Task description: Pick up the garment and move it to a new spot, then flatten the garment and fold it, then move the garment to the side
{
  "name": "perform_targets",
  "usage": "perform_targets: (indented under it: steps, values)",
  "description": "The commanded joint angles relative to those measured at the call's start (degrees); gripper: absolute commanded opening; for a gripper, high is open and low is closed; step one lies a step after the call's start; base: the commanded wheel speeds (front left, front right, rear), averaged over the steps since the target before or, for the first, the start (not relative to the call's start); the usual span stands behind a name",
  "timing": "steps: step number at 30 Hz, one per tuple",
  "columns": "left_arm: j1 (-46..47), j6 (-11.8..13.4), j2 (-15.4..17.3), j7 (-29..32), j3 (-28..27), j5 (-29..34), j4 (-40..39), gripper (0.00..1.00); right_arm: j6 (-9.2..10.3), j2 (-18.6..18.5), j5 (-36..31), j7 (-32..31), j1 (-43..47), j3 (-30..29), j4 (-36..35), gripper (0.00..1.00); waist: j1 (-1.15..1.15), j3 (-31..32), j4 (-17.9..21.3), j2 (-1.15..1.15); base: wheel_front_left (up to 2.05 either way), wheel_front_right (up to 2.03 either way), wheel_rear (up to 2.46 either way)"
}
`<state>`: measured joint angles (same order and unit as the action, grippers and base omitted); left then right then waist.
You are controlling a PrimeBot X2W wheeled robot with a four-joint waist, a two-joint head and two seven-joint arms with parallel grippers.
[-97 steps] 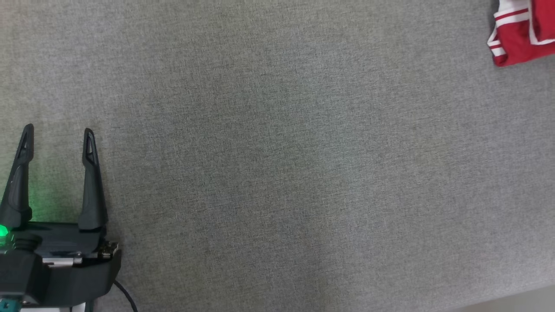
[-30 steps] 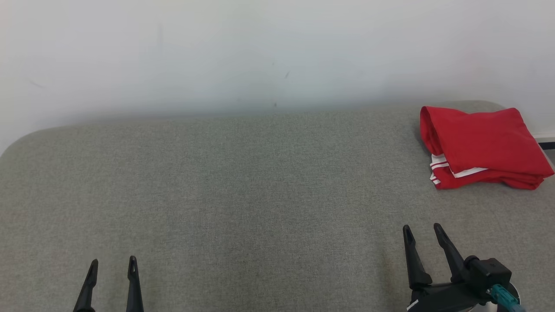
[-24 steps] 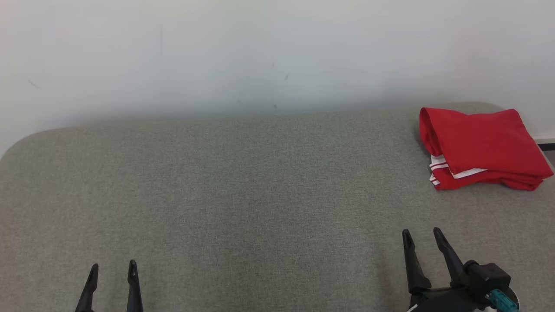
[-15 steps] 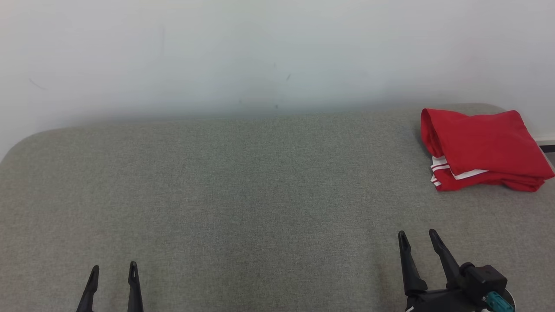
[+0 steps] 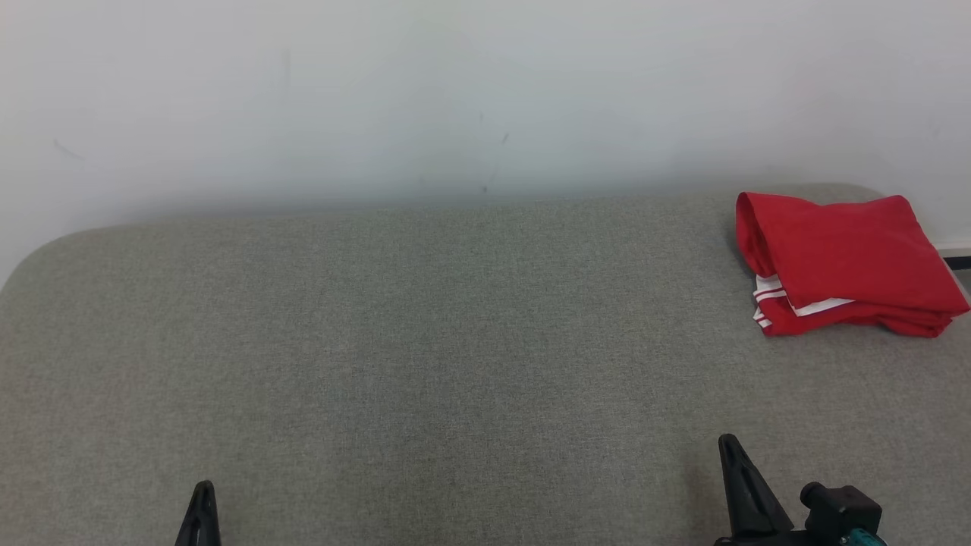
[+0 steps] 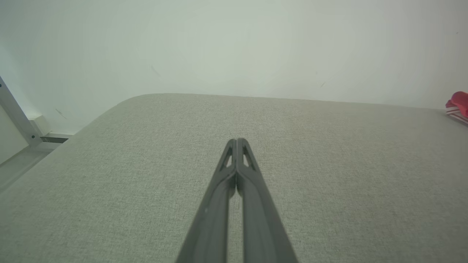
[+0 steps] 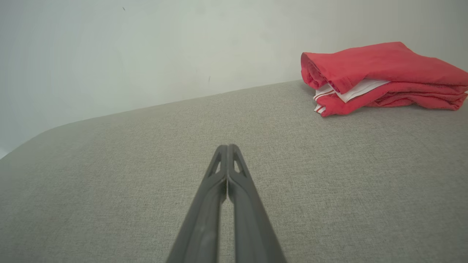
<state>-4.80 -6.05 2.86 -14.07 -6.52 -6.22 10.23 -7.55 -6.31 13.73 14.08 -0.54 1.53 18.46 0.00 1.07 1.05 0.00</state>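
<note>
The folded red garment (image 5: 842, 262) (white stripes at its left end) lies at the far right corner of the grey upholstered surface (image 5: 455, 341), long axis roughly along the back edge. It is ahead and right of the right gripper (image 7: 227, 147), fingers pressed together on nothing; the left gripper (image 6: 237, 140), likewise closed and empty, is well apart, so the right arm looks nearer.

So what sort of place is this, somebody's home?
Probably a plain test room rather than a home: a bare white wall, a wide grey fabric-covered pad as worktop, and a folded red garment at its far right.
</note>
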Motion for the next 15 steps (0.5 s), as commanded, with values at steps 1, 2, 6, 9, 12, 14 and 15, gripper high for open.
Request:
perform_targets:
  steps: [1,2,6,9,12,14,15]
  values:
    - [1.26,-0.07,0.17,0.94,-0.63,-3.01,-0.19,0.0,0.0,0.09,2.87,-0.66,-1.15,-0.51,-0.84,0.0,0.0,-0.02,-0.02,0.0,0.0,0.0,0.0]
    - [1.44,-0.09,0.17,1.3,-0.67,-4.24,-0.09,0.0,0.0,0.14,3.97,-0.96,-1.22,-0.63,-0.89,0.0,0.0,-0.03,-0.03,0.0,0.0,0.0,0.0]
    - [1.91,-0.17,0.17,2.35,-0.53,-9.02,0.0,0.0,0.01,0.33,8.26,-2.08,-1.46,-1.05,-1.18,0.0,0.0,-0.07,-0.06,0.0,0.0,0.0,0.0]
    - [2.19,-0.24,0.16,3.01,-0.34,-12.44,-0.01,0.0,0.01,0.47,11.34,-2.86,-1.64,-1.33,-1.39,0.0,0.0,-0.1,-0.09,0.0,0.0,0.0,0.0]
    - [2.51,-0.29,0.16,3.66,-0.2,-15.72,0.03,0.0,0.01,0.59,14.3,-3.61,-1.8,-1.61,-1.58,0.0,0.0,-0.14,-0.12,0.0,0.0,0.0,0.0]
    - [2.72,-0.33,0.16,4.11,-0.14,-17.85,0.07,0.0,0.02,0.68,16.21,-4.1,-1.91,-1.79,-1.69,0.0,0.0,-0.16,-0.13,0.0,0.0,0.0,0.0]
    - [2.83,-0.35,0.16,4.33,-0.12,-18.88,0.1,0.0,0.02,0.72,17.16,-4.35,-1.97,-1.88,-1.74,0.0,0.0,-0.17,-0.14,0.0,0.0,0.0,0.0]
